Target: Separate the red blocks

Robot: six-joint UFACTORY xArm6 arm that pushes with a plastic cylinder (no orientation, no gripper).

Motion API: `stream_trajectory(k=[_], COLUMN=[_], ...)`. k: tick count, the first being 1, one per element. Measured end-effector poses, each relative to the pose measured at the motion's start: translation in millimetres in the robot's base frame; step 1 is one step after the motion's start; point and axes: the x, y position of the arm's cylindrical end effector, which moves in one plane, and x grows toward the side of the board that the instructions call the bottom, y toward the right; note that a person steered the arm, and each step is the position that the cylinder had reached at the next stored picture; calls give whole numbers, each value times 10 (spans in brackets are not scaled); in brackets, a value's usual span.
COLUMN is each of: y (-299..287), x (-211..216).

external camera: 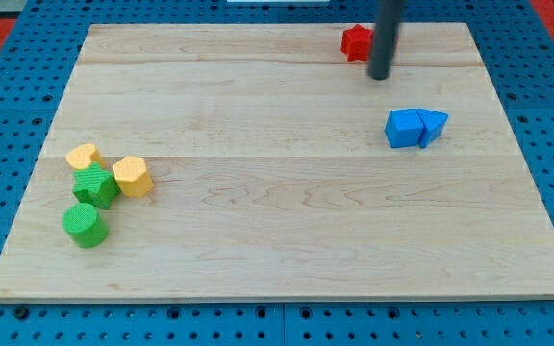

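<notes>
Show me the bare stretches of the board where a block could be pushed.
The bare stretches: the middle, between the yellow and green cluster and the blue blocks, plus the bottom right. It is crowded at the top right: my tip touches the red block.

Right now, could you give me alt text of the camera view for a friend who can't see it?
A dark rod's tip rests just right of a red block, partly hidden, near the wooden board's top edge. Two touching blue blocks sit below; two yellow and two green blocks cluster at the left.
</notes>
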Motion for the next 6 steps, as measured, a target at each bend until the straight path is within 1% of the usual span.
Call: stream_trajectory(k=[1, 2, 4, 5, 6], y=[423, 437, -443, -572, -155], x=[-402, -829, -848, -766, -736])
